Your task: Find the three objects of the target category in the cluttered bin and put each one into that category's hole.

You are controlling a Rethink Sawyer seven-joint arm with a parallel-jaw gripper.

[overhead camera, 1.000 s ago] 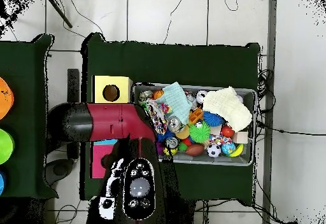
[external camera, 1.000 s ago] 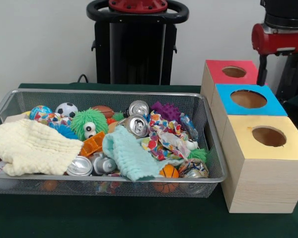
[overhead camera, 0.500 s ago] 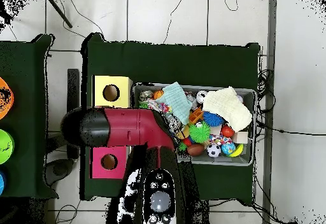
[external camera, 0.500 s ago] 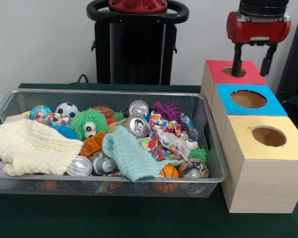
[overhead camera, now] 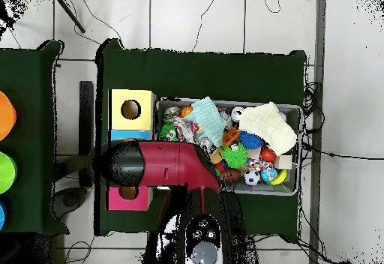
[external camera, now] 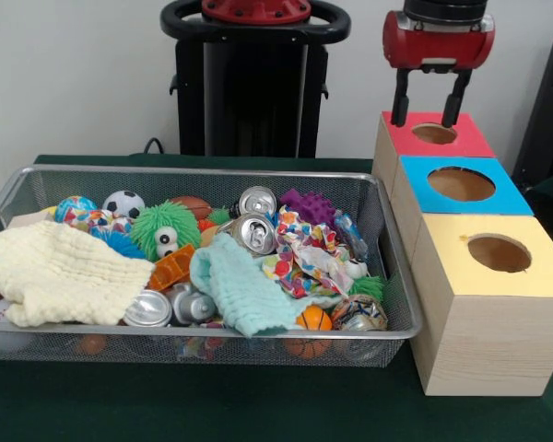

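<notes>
The bin (external camera: 392,276) is packed rim to rim; cans (external camera: 254,232) and cloths (external camera: 60,272) cover everything. The three box holes (external camera: 500,252) stand unobstructed.

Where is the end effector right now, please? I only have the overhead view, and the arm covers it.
Observer: In the front view, the end effector hangs just above the red box, over the left part of its hole.
Operator: Thank you. Is it carrying anything?
Observer: No. Its fingers are spread, with nothing between them.
Operator: What lies in the part of the bin that the arm hides from me?
Observer: Near that far corner of the bin, by the boxes, lie a silver can and a purple spiky toy.
</notes>
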